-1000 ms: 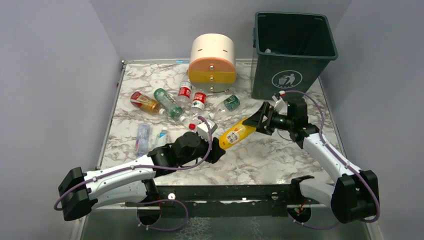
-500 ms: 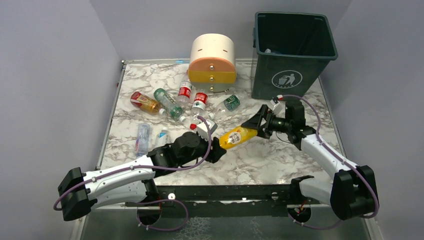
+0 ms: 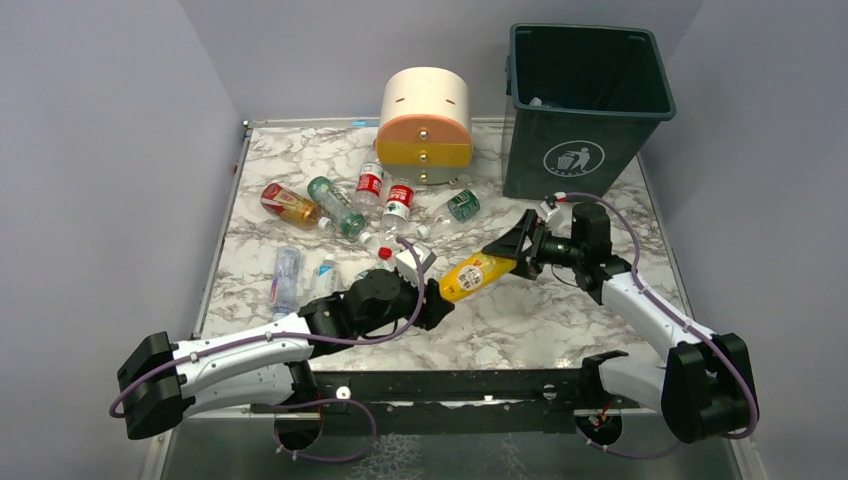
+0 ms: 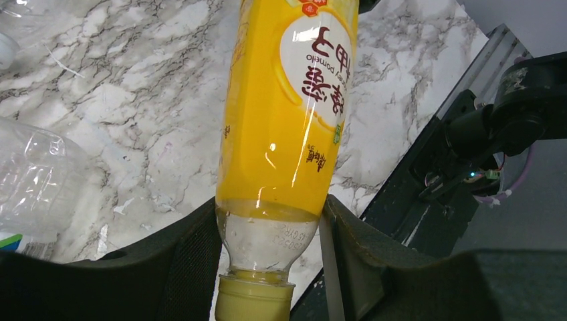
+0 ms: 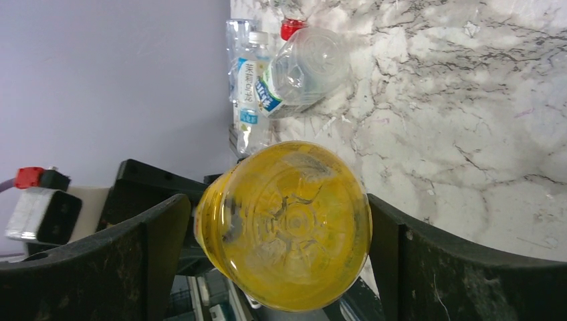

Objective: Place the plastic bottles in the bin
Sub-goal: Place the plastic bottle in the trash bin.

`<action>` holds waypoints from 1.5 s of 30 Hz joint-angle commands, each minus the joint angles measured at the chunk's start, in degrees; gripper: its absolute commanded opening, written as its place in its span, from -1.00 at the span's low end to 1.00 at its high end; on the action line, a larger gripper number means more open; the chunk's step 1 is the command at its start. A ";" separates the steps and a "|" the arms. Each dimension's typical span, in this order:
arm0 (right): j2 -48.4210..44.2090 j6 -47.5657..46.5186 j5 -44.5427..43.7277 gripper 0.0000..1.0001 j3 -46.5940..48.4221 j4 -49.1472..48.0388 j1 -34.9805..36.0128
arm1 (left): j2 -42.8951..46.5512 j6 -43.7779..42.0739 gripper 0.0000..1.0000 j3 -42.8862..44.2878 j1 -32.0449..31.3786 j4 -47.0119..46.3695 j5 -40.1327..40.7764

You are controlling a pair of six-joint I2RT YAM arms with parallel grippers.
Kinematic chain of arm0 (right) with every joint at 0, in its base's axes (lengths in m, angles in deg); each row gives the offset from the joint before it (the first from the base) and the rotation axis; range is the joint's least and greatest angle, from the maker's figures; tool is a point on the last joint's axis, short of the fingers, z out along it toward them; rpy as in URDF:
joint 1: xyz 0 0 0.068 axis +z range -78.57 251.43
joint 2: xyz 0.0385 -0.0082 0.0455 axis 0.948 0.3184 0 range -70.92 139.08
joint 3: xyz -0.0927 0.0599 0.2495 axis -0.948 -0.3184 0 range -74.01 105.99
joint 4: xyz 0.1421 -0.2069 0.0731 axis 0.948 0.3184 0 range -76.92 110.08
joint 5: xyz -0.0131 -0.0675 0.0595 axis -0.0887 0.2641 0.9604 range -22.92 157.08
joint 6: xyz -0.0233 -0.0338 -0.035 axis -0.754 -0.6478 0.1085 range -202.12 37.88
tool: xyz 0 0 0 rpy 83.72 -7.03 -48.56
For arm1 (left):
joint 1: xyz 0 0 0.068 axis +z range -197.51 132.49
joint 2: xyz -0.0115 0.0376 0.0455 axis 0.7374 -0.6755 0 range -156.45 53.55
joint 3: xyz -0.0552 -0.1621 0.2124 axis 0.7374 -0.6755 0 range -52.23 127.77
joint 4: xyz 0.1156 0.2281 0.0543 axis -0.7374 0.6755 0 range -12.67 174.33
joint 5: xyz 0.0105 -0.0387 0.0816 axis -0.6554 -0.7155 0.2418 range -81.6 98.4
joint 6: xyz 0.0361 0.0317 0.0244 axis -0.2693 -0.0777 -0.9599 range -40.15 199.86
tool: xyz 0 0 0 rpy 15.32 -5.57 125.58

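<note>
At left gripper (image 4: 271,231): pinches yellow bottle (image 4: 287,120) by the neck. At right gripper (image 5: 277,234): stands spread wide, straddles the bottle base.

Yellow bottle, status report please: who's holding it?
Left hand shut on yellow bottle neck. Right hand open around its base. Bin just beyond, no clutter between.

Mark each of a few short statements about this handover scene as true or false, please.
1. The left gripper is shut on the yellow bottle at its neck. True.
2. The right gripper has its jaws open on either side of that bottle's base. True.
3. The yellow bottle lies flat on the table. False: it is held up off the marble, between the two grippers.
4. The bin lies tipped on its side. False: it stands upright at the far right corner.
</note>
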 commanded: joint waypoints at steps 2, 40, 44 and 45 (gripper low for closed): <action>-2.02 5.20 4.80 0.99 -0.22 -5.15 0.51 | 0.73 0.88 -0.02 -2.24 -0.33 -3.32 2.33; -2.61 -1.89 -1.40 0.35 5.31 3.40 1.61 | -3.10 -0.10 0.11 -0.52 -2.39 -6.16 0.31; -2.54 -2.95 -1.98 0.33 6.47 4.91 1.69 | -2.75 -0.43 0.28 -0.10 -2.39 -5.81 0.22; -2.66 -3.19 -2.18 0.33 6.70 5.34 1.70 | -2.54 -0.50 0.33 0.04 -2.38 -5.62 0.30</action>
